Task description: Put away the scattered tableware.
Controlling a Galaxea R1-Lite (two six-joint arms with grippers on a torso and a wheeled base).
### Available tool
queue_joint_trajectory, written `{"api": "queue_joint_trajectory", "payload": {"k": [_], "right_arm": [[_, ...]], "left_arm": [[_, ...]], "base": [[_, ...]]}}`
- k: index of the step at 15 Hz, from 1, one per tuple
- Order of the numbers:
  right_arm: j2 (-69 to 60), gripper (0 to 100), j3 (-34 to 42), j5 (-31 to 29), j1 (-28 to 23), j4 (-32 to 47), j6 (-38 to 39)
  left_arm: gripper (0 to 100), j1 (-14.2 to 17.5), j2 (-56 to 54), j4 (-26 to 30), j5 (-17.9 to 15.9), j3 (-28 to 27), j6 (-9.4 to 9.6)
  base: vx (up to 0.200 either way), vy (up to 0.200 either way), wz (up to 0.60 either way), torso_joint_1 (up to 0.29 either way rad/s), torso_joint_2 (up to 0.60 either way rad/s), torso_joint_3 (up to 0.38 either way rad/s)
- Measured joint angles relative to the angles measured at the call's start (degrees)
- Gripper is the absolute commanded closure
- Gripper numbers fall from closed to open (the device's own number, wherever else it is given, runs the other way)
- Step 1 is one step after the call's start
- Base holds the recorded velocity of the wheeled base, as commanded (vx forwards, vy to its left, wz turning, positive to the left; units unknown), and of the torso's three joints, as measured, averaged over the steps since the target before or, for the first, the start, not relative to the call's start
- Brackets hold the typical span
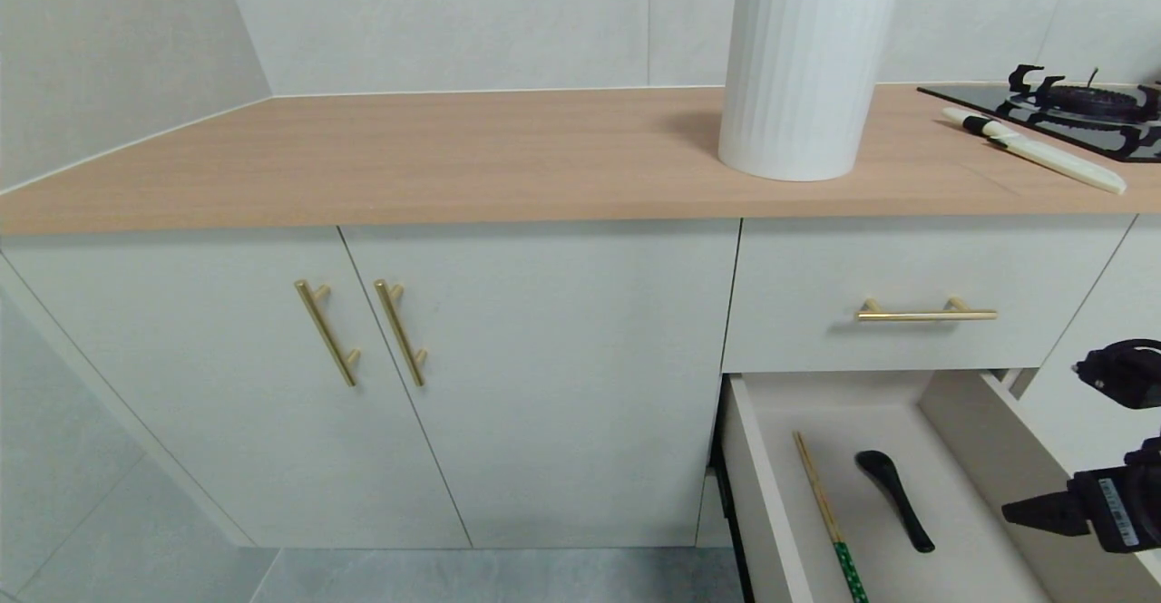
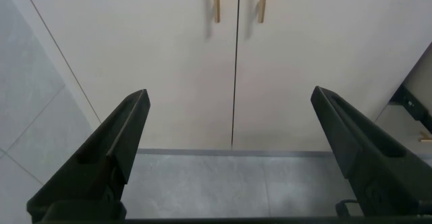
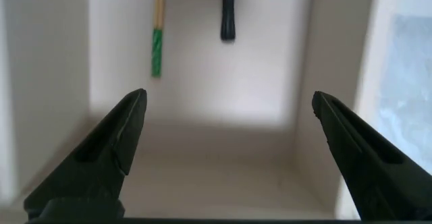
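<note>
Looking down from the head camera, I find the open drawer (image 1: 757,485) at about five o'clock, with the green-tipped chopsticks (image 1: 825,517) and the black spoon (image 1: 893,499) lying side by side in it, not touching. The white knife (image 1: 1034,150) lies on the counter (image 1: 453,159) at two o'clock, by the stove (image 1: 1079,109). My right gripper (image 3: 229,96) hangs over the drawer with fingers spread wide and nothing between them; my left gripper (image 2: 230,92) is just as wide and empty, facing the cabinet doors (image 2: 236,69).
</note>
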Motion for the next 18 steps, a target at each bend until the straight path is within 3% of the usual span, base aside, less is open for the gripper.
{"api": "queue_joint_trajectory", "payload": {"k": [2,4,9,14,18], "right_arm": [[-2.5,0,-3.7,0.4,0.0,5.4,0.9],[-3.5,0,-4.6,0.5,0.0,5.7,0.9],[-4.3,0,-4.9,0.5,0.1,6.5,0.7],[-5.6,0,-5.0,0.5,1.1,13.0,-2.0],[-4.7,0,-5.9,0.5,4.4,18.4,-2.0]], "left_arm": [[0,0.0,0.0,0.0,0.0,0.0,-0.48],[0,0.0,0.0,0.0,0.0,0.0,-0.48],[0,0.0,0.0,0.0,0.0,0.0,-0.54],[0,0.0,0.0,0.0,0.0,0.0,-0.56],[0,0.0,0.0,0.0,0.0,0.0,-0.62]], "base": [[0.0,0.0,0.0,0.0,0.0,0.0],[0.0,0.0,0.0,0.0,0.0,0.0],[-0.2,0.0,0.0,-0.001,0.0,0.0],[-0.2,0.0,0.0,-0.002,0.0,0.002],[0.0,0.0,0.0,0.0,0.0,0.0]]}}
